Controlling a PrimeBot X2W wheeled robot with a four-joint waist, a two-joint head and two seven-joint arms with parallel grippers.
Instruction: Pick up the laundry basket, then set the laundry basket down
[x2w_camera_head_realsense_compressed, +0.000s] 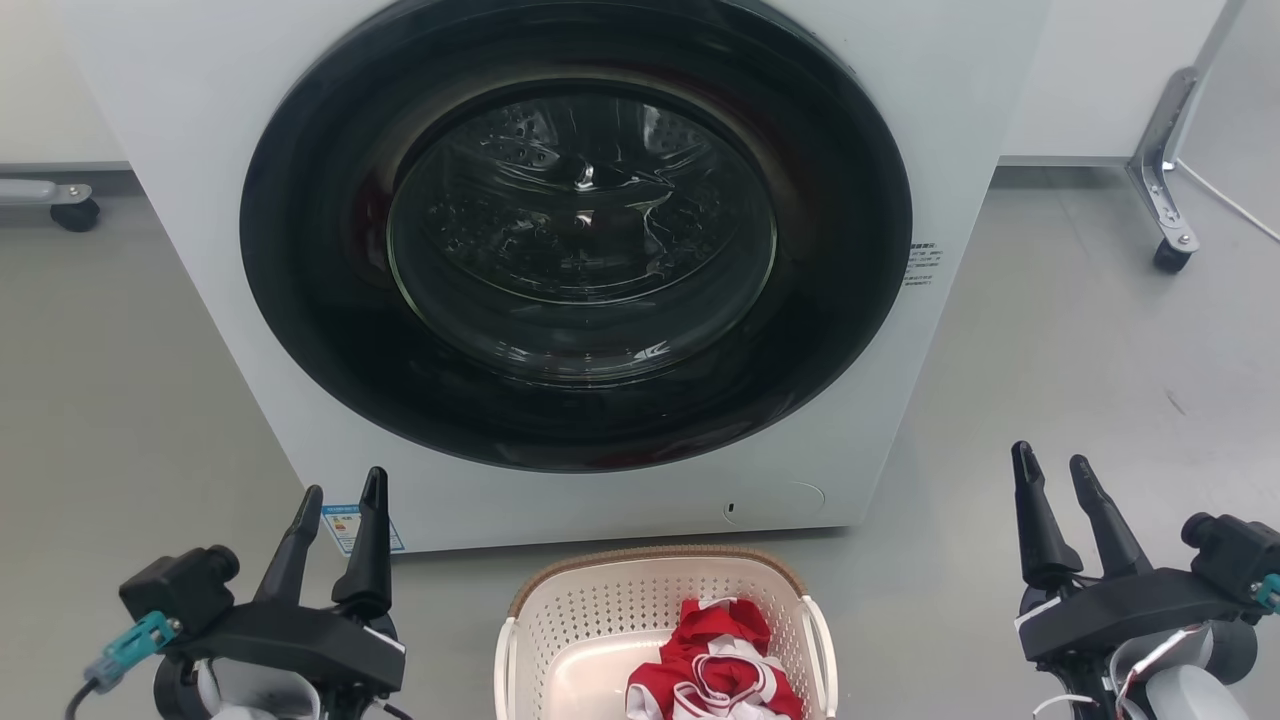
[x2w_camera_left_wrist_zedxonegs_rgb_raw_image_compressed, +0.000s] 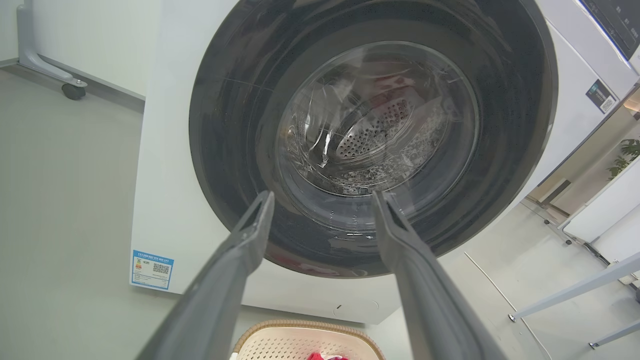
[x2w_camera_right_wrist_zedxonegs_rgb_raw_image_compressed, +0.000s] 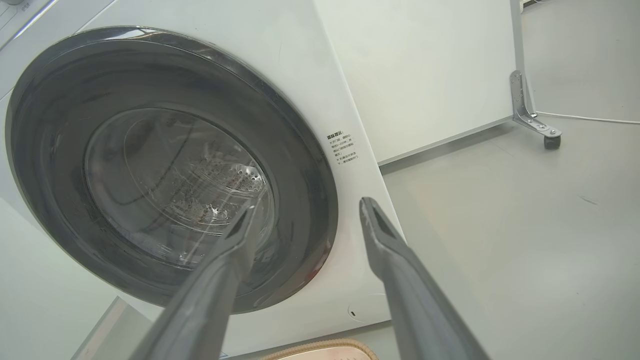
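Laundry basket (x2w_camera_head_realsense_compressed: 590, 610) sitting on floor (x2w_camera_head_realsense_compressed: 120, 400) near washing machine (x2w_camera_head_realsense_compressed: 180, 150), garment (x2w_camera_head_realsense_compressed: 720, 660) inside; left gripper (x2w_camera_head_realsense_compressed: 344, 485), right gripper (x2w_camera_head_realsense_compressed: 1049, 455) flanking it, fingers parted, empty.

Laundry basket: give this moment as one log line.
laundry basket: on floor before washing machine, holds red-white cloth | left end effector: open, empty | right end effector: open, empty

Long dark tapered fingers (x2w_camera_head_realsense_compressed: 370, 540), black wrist housings (x2w_camera_head_realsense_compressed: 290, 640), teal connector (x2w_camera_head_realsense_compressed: 135, 645) at left, pale right forearm (x2w_camera_head_realsense_compressed: 1190, 695), possibly red-and-white wiring (x2w_camera_head_realsense_compressed: 1150, 648)
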